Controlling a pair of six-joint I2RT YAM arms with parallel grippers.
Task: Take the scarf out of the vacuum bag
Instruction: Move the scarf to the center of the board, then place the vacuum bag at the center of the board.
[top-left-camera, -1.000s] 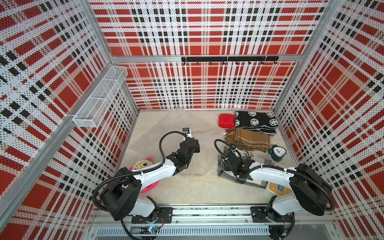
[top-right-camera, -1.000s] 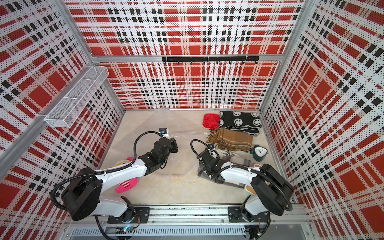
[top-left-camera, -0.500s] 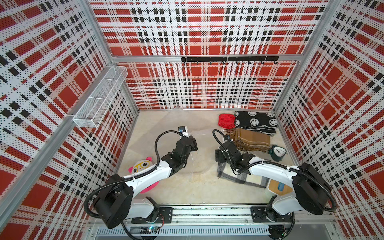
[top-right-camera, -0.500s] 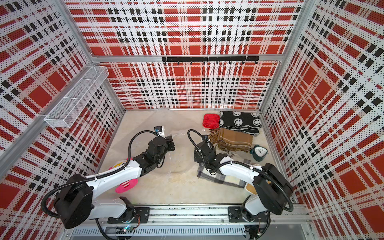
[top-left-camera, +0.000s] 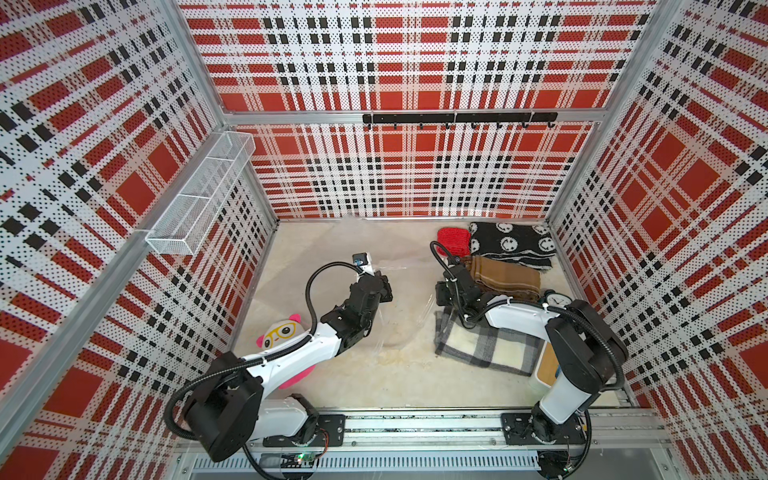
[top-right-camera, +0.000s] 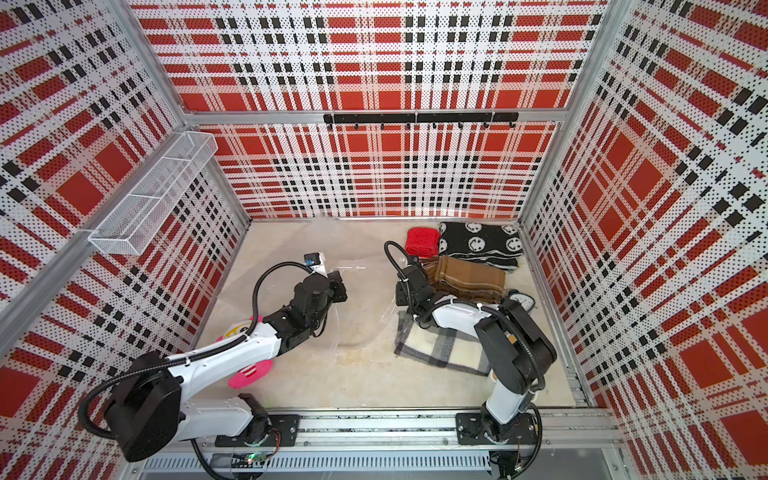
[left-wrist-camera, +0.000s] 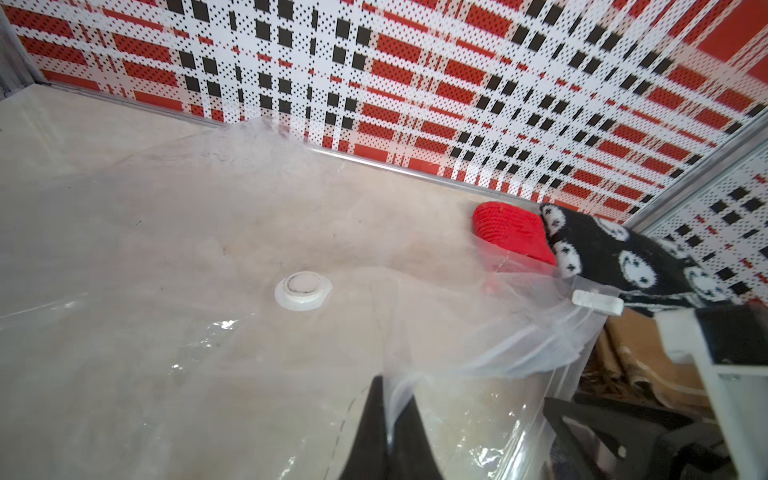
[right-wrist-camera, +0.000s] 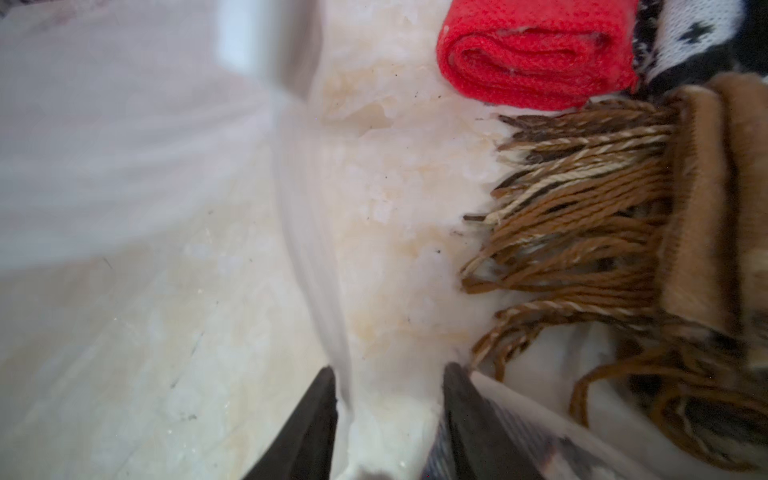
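The clear vacuum bag (left-wrist-camera: 208, 332) is spread over the floor, partly held up by my left gripper, its white valve cap (left-wrist-camera: 303, 289) facing up. In both top views it shows only as faint glints (top-left-camera: 399, 324) (top-right-camera: 353, 328). My left gripper (left-wrist-camera: 388, 386) (top-left-camera: 386, 289) is shut on a raised fold of the bag. A grey-and-white plaid scarf (top-left-camera: 486, 349) (top-right-camera: 440, 349) lies on the floor outside the bag's right edge, partly under my right arm. My right gripper (right-wrist-camera: 388, 374) (top-left-camera: 441, 291) is open just beyond the scarf's far end. The bag's edge runs up to one of its fingers, and nothing is gripped.
A red rolled scarf (top-left-camera: 454, 241), a black smiley scarf (top-left-camera: 513, 243) and a brown fringed scarf (top-left-camera: 505, 278) lie at the back right, with a small clock (top-left-camera: 555, 299) beside them. A pink-and-white toy (top-left-camera: 282, 332) sits under the left arm. A wire basket (top-left-camera: 199, 199) hangs on the left wall.
My right gripper has lifted off the plaid scarf and moved toward the back, along the bag's edge. The scarf stays on the floor. The left gripper has kept its hold and barely moved.
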